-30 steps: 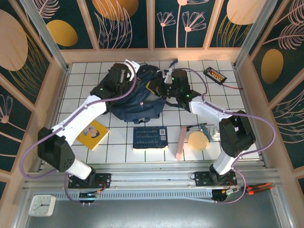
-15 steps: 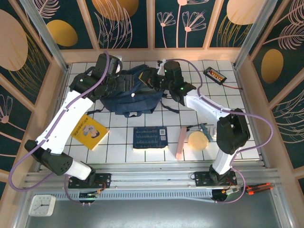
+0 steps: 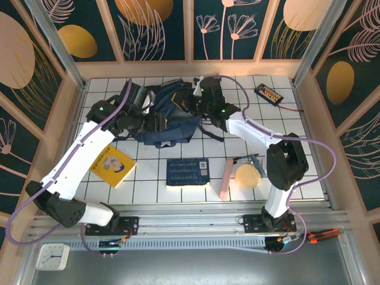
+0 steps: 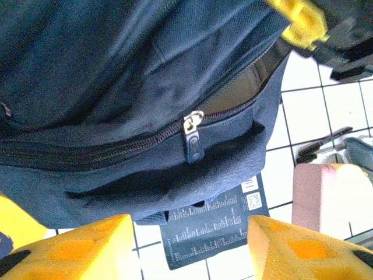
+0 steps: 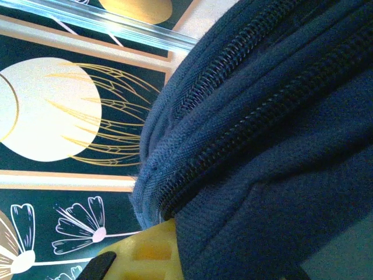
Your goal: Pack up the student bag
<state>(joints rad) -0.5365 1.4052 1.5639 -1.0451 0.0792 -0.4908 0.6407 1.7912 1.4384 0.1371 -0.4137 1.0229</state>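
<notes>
Along the near edge of the table (image 3: 148,191), four loose items in a row: yellow book (image 3: 113,166), navy printed book (image 3: 188,171), pink block (image 3: 226,177), round tan pad (image 3: 247,176) (identity uncertain). All apart from the zipper work; no clearing judged necessary.

Just beyond them, toward the far side, the student bag (image 3: 169,122), slumped on the tiles, with the main zipper open on one side of the zipper pull (image 4: 193,125) and closed on the other.

Left gripper (image 4: 189,224) at the bag's near-left flank, jaws about half apart, nothing between them. Centre the jaws on the pull tab, not on the fabric fold beneath. Close, then draw along the line of teeth, never across it.

Right gripper (image 3: 193,98) pinched tight on a fold at the bag's far-right upper edge. Use as anchor for a taut track.

Past the bag, little room: far wall rim (image 3: 190,68) near, black device (image 3: 268,93) at the far right. Open tiles left of the bag.
</notes>
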